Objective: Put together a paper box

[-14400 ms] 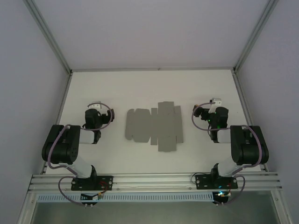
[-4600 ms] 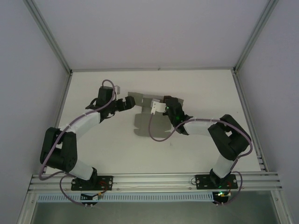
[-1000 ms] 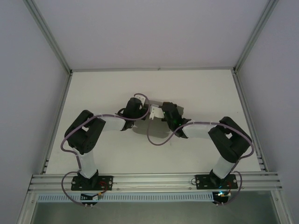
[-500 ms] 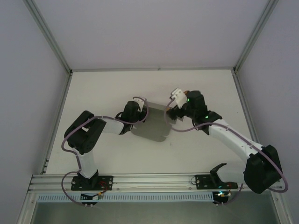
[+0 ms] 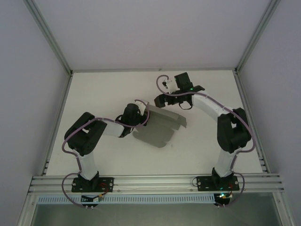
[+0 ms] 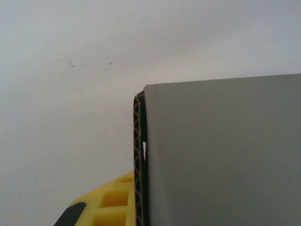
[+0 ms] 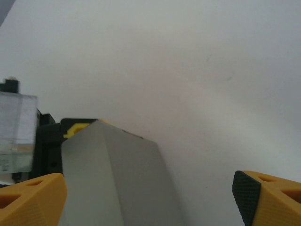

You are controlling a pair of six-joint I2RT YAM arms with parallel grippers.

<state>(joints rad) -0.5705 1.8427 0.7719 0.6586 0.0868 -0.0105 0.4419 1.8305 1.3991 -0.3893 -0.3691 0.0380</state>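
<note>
In the top view, the paper box [image 5: 157, 128] is lying near the middle of the white counter [image 5: 103, 94]. It is a grey, partly folded sheet, with its left and far sides lifting off the surface. The left gripper [image 5: 142, 114] is sitting at the sheet's left side, right against the raised cardboard. Its fingers are closed on the sheet. The right gripper [image 5: 159, 100] is hanging near the sheet's far left corner, and whether it is touching the cardboard cannot be made out here.

In the left wrist view, a plain grey panel of the paper box is taking up the lower right. Its corrugated cut edge [image 6: 138, 160] is running top to bottom through the middle. One yellow finger [image 6: 106, 205] is showing at the bottom, lying just beside that edge. The panel is covering the place where the other finger would be, and the sheet is being pinched.

In the right wrist view, the two yellow fingers [image 7: 30, 197] are standing wide apart at the bottom corners, spread and gripping nothing. A folded ridge of the grey cardboard is rising between them. Behind the ridge, the black and yellow tip of the left gripper is peeking out, with a clear block [image 7: 16, 136] beside it at the left.
</note>
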